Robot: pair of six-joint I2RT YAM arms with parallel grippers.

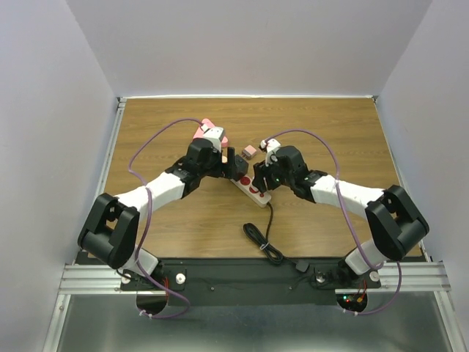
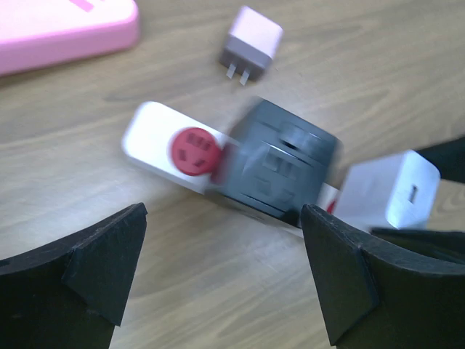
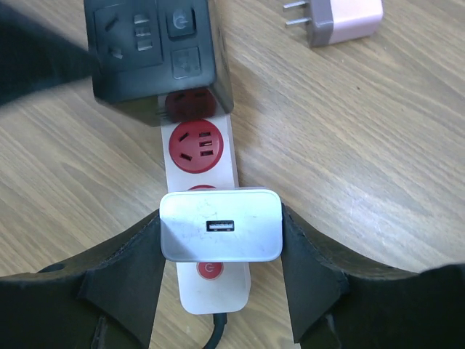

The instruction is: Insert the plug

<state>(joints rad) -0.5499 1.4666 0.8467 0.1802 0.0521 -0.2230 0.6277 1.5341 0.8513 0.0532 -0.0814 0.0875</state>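
Plug: white charger (image 3: 220, 225), USB port facing up, at the strip (image 3: 232, 291), over the socket next to its red switch; I cannot tell whether its prongs are in.
Right pincer (image 3: 220, 233): mine, clamped on the plug, one finger pressed on each of its short sides, directly above the strip.
Strip: white with red sockets, lying slantwise on the table (image 1: 330, 132); one free red socket shows between the plug and the black adapter.
Black adapter (image 3: 156, 51): boxy block standing on the strip, on the far side of the plug from the switch.
Left pincer (image 2: 221, 218): my other one, fingers wide apart, holding nothing, hanging just beside the strip and facing the black adapter.
Cable (image 1: 267, 235): black, leaving the strip's switch end and looping toward my bases.
Pink charger (image 3: 349, 16): small, lying on its side on the table, beside the strip's long side, apart from it, prongs bare.
Pink box (image 2: 65, 29): flat on the table, past the strip's far end on the left side.
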